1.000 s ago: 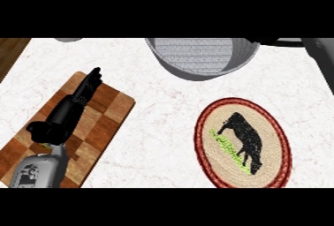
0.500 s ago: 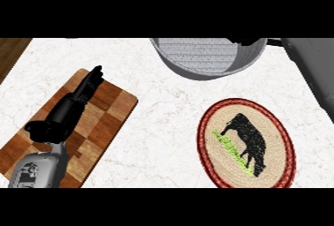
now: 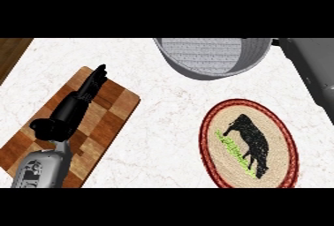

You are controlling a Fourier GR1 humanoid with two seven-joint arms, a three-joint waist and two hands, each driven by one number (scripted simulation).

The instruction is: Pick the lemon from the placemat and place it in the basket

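Note:
The grey basket [image 3: 212, 57] stands at the back of the counter, cut off by the picture's upper edge. The round placemat [image 3: 215, 132], red-rimmed with a black animal figure and a green strip, lies at the front right, and no lemon shows on it or anywhere else. My right forearm [image 3: 312, 66] runs along the right edge towards the basket's right rim. Only a dark sliver of the right hand [image 3: 275, 42] shows there, and the rest is hidden. My left hand [image 3: 81, 99] lies open over the wooden board, fingers straight and pointing away.
A chequered wooden cutting board [image 3: 114, 106] lies at the left under my left arm. A brown strip [image 3: 9, 53] marks the counter's edge at the far left. White marble counter [image 3: 163, 128] lies between the board and the placemat.
The right forearm has come further into view down the right edge. The dark hand seen over the basket's right rim half a second ago has slid up, almost out of sight. The left hand is still.

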